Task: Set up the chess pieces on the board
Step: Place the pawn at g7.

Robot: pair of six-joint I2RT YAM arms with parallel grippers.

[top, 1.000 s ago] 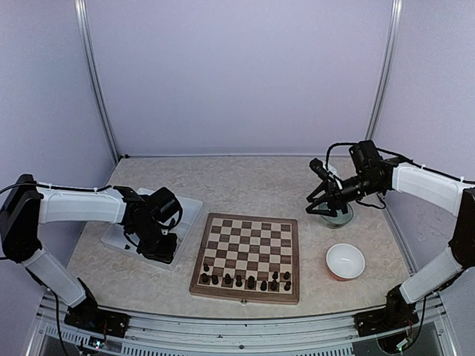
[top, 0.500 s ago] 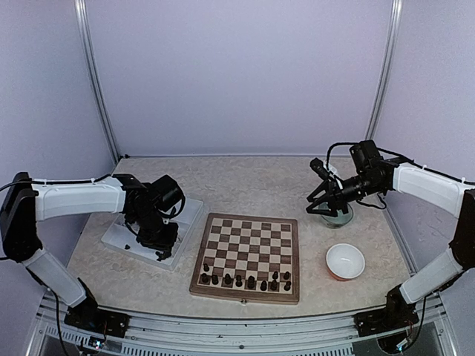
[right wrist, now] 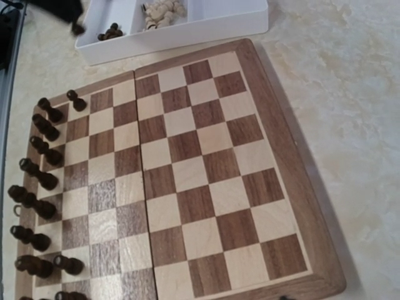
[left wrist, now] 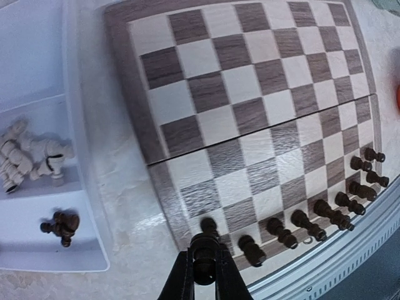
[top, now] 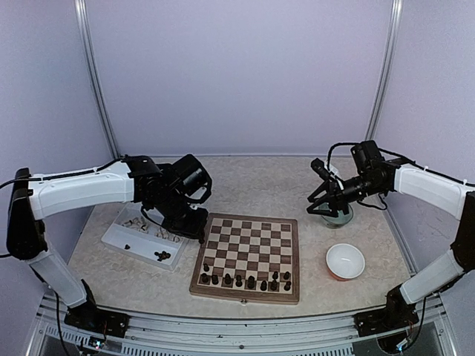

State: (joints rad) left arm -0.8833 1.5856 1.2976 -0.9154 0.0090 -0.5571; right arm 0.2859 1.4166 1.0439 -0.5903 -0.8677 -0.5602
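Observation:
My left gripper point(top: 199, 234) hangs over the left border of the board point(top: 249, 218), shut on a dark chess piece point(left wrist: 204, 242) that stands upright between its fingers point(left wrist: 185, 275). In the left wrist view the left gripper point(left wrist: 204, 253) is above the board's point(left wrist: 250, 94) near-left corner. Several dark chess pieces point(top: 245, 280) line the near rows; the rest of the squares are bare. My right gripper point(top: 320, 205) hovers to the right of the board, its fingers apart with nothing between them. The right wrist view looks across the board point(right wrist: 187, 175) and its row of dark pieces point(right wrist: 37, 181).
A white tray point(top: 119, 239) left of the board holds cream pieces point(top: 137, 221) and a few dark pieces point(top: 159, 256). A glass dish point(top: 340, 217) sits under my right gripper. A white bowl point(top: 345, 261) stands near the board's right side.
My left gripper shut on a dark piece in the tray, rose and moved right to the board's left edge. The right arm stayed put.

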